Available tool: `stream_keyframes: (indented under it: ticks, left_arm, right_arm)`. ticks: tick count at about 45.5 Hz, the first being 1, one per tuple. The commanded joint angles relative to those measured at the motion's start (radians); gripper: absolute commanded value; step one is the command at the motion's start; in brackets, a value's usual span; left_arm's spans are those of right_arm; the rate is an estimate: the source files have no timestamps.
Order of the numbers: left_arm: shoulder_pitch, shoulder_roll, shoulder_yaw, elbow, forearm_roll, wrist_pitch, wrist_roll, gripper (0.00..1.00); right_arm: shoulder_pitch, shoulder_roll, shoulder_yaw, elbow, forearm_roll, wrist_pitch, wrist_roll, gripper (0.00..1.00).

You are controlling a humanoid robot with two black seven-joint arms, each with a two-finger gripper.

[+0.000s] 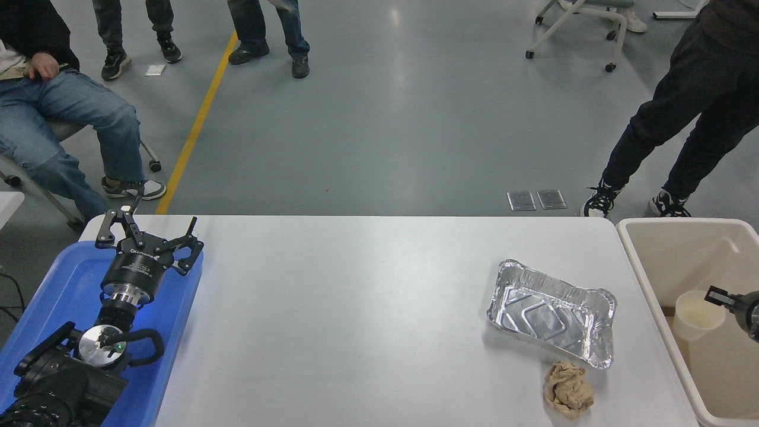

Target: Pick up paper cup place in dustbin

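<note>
The white paper cup [698,312] is inside the beige dustbin [637,249] at the table's right end, near the bin's left wall and showing its side. My right gripper [722,296] enters at the right edge over the bin; only one black finger shows, just up and right of the cup and no longer in its mouth. My left gripper [154,230] is parked open over the blue tray [65,284] at the lower left.
A crinkled silver foil tray [551,311] sits on the white table [356,320] left of the bin, with a crumpled brown paper ball [568,389] in front of it. People stand and sit beyond the far edge.
</note>
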Motion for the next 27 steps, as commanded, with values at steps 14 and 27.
stream_keyframes:
  ticks: [14, 27]
  left_arm:
    - [-0.002, 0.000, 0.000, -0.001, 0.002, 0.000, 0.004, 0.99]
    - [0.000, 0.000, 0.000, -0.001, 0.002, 0.000, 0.004, 0.99]
  right_arm:
    - [0.485, -0.081, -0.317, 0.468, 0.004, 0.179, 0.000, 1.00]
    - [1.020, -0.005, -0.590, 0.836, 0.119, 0.449, 0.000, 1.00]
